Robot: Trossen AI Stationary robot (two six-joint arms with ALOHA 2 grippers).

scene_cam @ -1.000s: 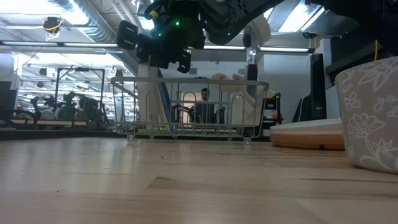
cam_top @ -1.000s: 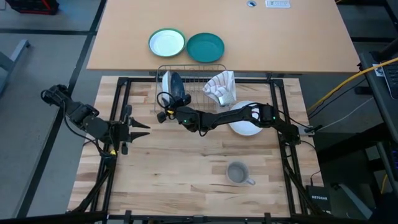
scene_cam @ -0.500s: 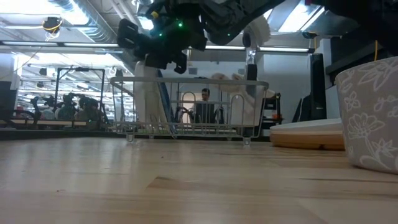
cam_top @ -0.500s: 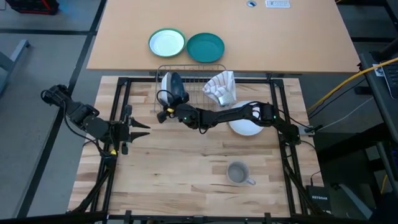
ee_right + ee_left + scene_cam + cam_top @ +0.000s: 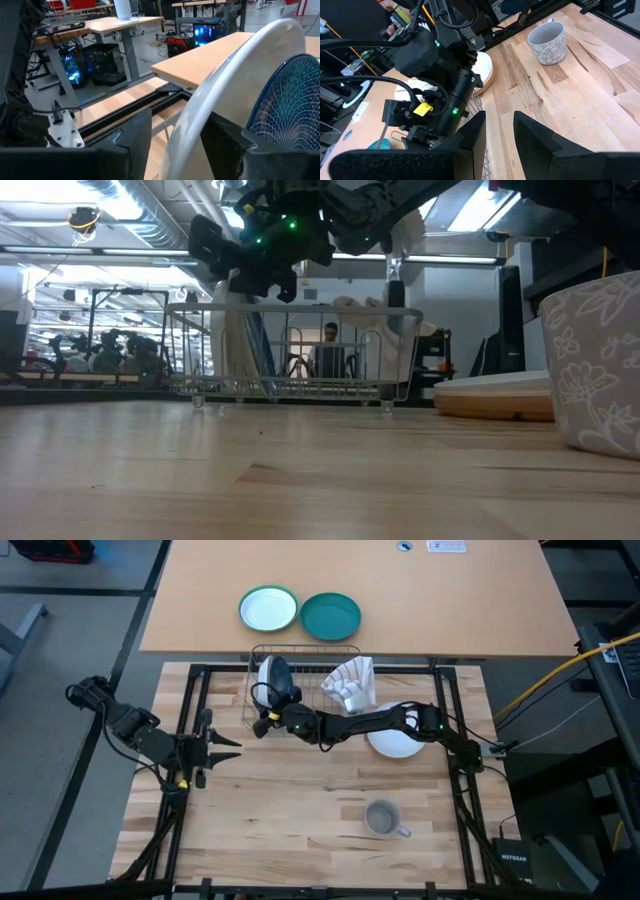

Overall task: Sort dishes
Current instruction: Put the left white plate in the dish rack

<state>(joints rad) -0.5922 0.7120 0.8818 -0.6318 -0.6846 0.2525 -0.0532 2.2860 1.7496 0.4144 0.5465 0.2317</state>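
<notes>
A wire dish rack (image 5: 304, 648) stands at the table's far edge. In its left end a white plate (image 5: 264, 673) and a dark blue plate (image 5: 284, 680) stand on edge, side by side. My right gripper (image 5: 268, 705) reaches from the right over the rack's left end and is part open around the white plate's rim. The blue plate (image 5: 285, 100) is just beside it. Another white plate (image 5: 395, 745) lies on a tan plate (image 5: 500, 402) right of the rack. The grey mug (image 5: 383, 817) stands upright near the front. My left gripper (image 5: 222, 750) waits open at the left. My right gripper has the white plate's rim (image 5: 186, 131) between its two fingers, one on each face. The fingers come from the table's near side, slanting down over the rim. The plate stands on edge in the rack (image 5: 228, 330); its lower part is hidden by the wires.
A pale heap (image 5: 352, 683) fills the rack's right part; it is a striped white cloth. A green-rimmed white plate (image 5: 268, 610) and a teal plate (image 5: 330, 616) lie on the table beyond. Bare wood lies between the rack and the mug (image 5: 547, 42).
My right gripper has opened a little at the white plate. The plate still stands on edge in the rack's left end, beside the blue plate. The rack has slid a little across the table.
</notes>
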